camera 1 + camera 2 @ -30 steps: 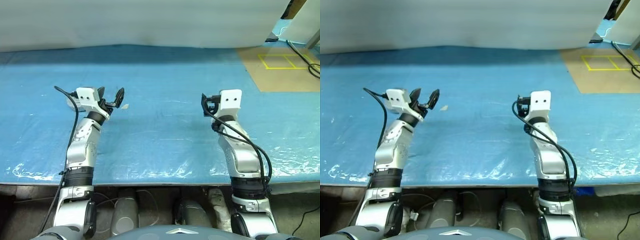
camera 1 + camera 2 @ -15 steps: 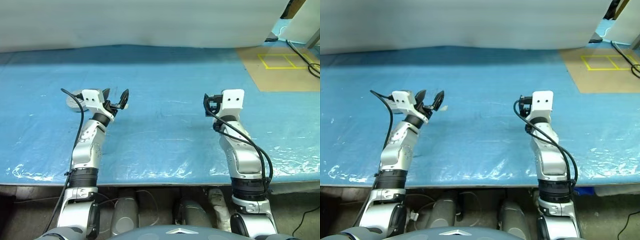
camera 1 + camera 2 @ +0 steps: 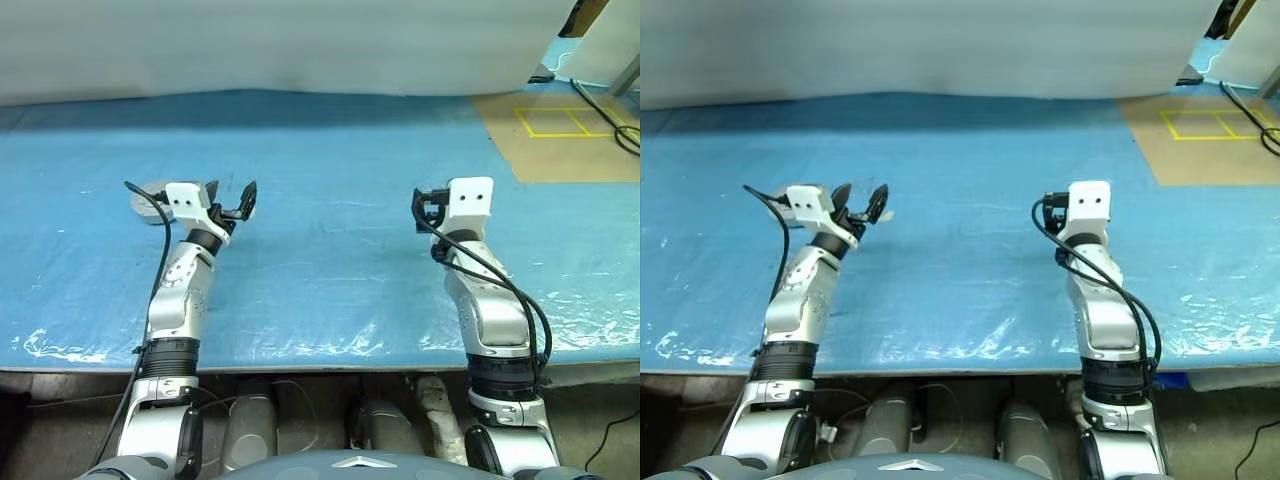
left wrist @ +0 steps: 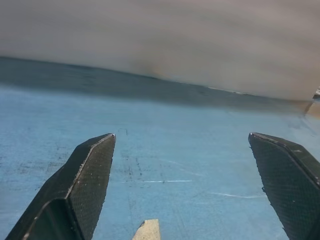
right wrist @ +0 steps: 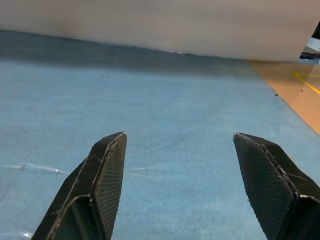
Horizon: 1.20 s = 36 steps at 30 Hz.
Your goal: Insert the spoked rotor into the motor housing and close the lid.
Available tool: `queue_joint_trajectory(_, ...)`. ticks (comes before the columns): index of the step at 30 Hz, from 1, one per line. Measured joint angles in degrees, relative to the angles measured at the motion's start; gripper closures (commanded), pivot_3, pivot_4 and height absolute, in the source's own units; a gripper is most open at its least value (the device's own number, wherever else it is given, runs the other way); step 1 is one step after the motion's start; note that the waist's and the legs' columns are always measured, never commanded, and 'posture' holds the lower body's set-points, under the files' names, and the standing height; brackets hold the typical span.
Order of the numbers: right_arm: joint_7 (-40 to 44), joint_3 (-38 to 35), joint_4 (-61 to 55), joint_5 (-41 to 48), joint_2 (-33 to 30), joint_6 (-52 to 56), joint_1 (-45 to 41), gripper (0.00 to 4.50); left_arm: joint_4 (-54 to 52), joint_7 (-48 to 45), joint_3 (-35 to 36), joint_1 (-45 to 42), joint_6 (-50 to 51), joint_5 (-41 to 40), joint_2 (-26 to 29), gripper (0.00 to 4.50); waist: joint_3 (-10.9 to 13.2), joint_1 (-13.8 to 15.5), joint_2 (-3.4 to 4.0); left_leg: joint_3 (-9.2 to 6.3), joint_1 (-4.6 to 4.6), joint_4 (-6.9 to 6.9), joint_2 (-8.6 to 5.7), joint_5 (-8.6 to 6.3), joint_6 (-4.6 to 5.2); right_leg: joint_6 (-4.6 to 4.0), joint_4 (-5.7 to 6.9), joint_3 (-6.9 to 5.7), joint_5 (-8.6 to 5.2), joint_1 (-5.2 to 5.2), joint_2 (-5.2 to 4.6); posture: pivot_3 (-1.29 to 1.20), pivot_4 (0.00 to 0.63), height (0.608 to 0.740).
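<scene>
A pale wall [image 3: 300,45] stands behind a wide tabletop [image 3: 330,150] covered by a blue sheet under clear, wrinkled film; at the far right corner lies a brown board [image 3: 560,140] with yellow lines, and black cables [image 3: 615,115] run over it; the left gripper [image 3: 232,198] has its two black fingers [image 4: 82,190] spread wide apart with nothing between them, and in the left wrist view the blue sheet and the pale wall show in the gap; a small pale scrap [image 4: 146,230] lies on the sheet just under these fingers, and from the head it appears beside the fingertips; the right gripper [image 5: 187,187] also has its fingers [image 5: 102,185] well apart and empty, pointing over the bare blue sheet towards the wall; in the head views its fingers are hidden behind the white wrist block [image 3: 470,200]; both arms reach forward over the near edge of the tabletop, the left arm on the left part and the right arm on the right part, well apart from each other; just behind the left wrist block, a round silver-grey disc [image 3: 148,196] lies on the sheet, partly covered by the block and its cable; I cannot tell which of the task's parts it is.
</scene>
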Motion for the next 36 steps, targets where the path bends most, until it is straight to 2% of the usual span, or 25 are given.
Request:
queue_joint_trajectory(13,1.29,1.59,0.20,-0.01,0.02,0.49,-0.25,0.93,-1.33,0.98,-0.04,2.19,-1.29,1.26,1.00,0.03,0.00,-0.18,0.01,0.00,0.00,-0.01,0.00,0.00,0.00,0.00,-0.01,0.00,0.00,0.00,0.00,0.00,0.150,0.740)
queue_joint_trajectory(20,2.24,1.86,3.05,-0.01,-0.19,0.13,-3.39,0.93,-2.48,1.25,-0.10,3.01,-1.30,1.26,0.83,0.03,0.00,-0.37,0.02,0.00,0.01,0.00,0.00,0.00,0.00,0.00,0.00,0.02,0.00,0.00,0.00,0.00,0.150,0.740)
queue_joint_trajectory(36,1.71,1.91,4.71,-0.92,0.30,-0.98,-3.65,0.93,1.19,1.94,-0.45,-0.58,-4.97,2.16,-1.05,0.03,0.00,-0.81,0.02,0.01,0.00,-0.01,-0.01,0.00,0.00,0.00,0.00,0.03,0.00,0.00,0.00,0.00,0.150,0.740)
